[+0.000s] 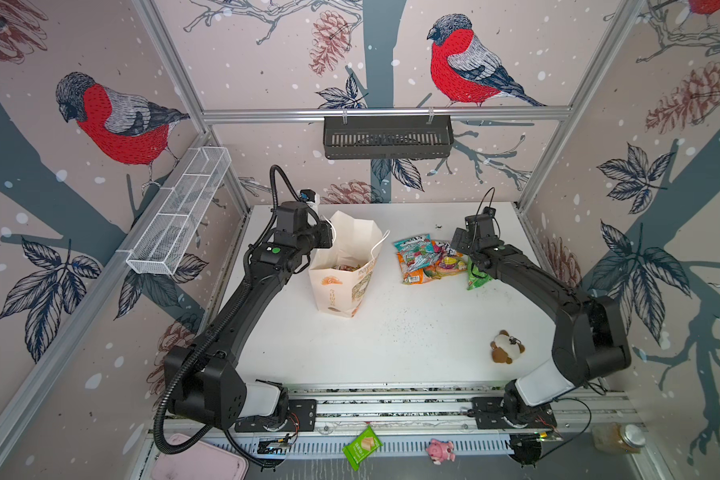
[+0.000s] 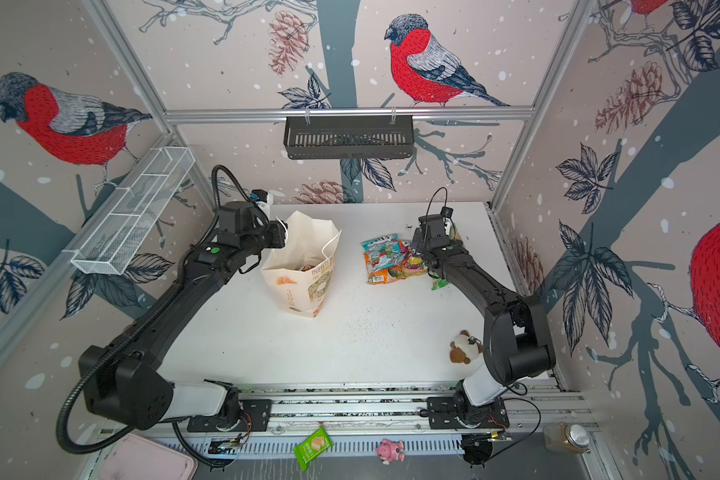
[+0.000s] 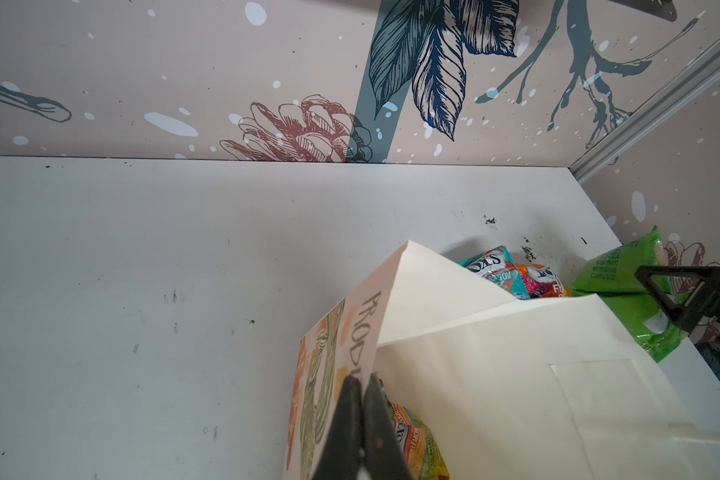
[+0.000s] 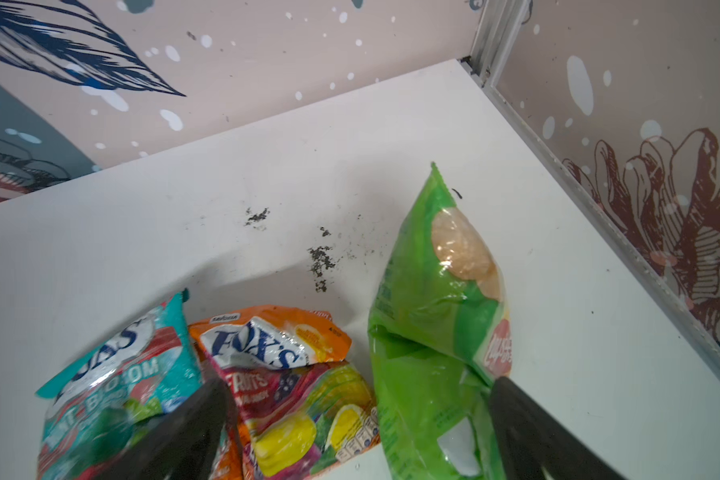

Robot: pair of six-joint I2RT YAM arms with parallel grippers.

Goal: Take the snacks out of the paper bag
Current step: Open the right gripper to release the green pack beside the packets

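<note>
The left gripper (image 3: 360,380) is clenching on the bag (image 3: 495,374). Its two fingers (image 3: 385,419) are pressing together over the top edge of the printed wall, one outside and one inside. The bag is standing upright with its mouth gaping, left of the middle of the table (image 1: 391,332) and toward the back. More snacks (image 3: 416,440) are sitting deep inside it, an orange wrapper showing just behind the fingers.

The right gripper (image 4: 356,384) is hanging low over the table with its jaws spread wide, grasping nothing. A green packet (image 4: 437,311) is lying between the fingers, its near end just beside one finger (image 4: 528,424). Whether they are touching is not clear. The other finger is covering part of a teal packet (image 4: 121,374). Next to the teal one, an orange packet (image 4: 275,336) is overlapping a purple and yellow packet (image 4: 308,415).

In both top views these four packets are lying in a loose cluster to the right of the bag, near it but apart. The green one is at the cluster's right edge, partly under the right arm. Dark crumbs (image 4: 321,257) are lying on the table beyond the packets.

A brown and white plush (image 1: 507,347) is lying near the table's front right, well apart from the cluster.
</note>
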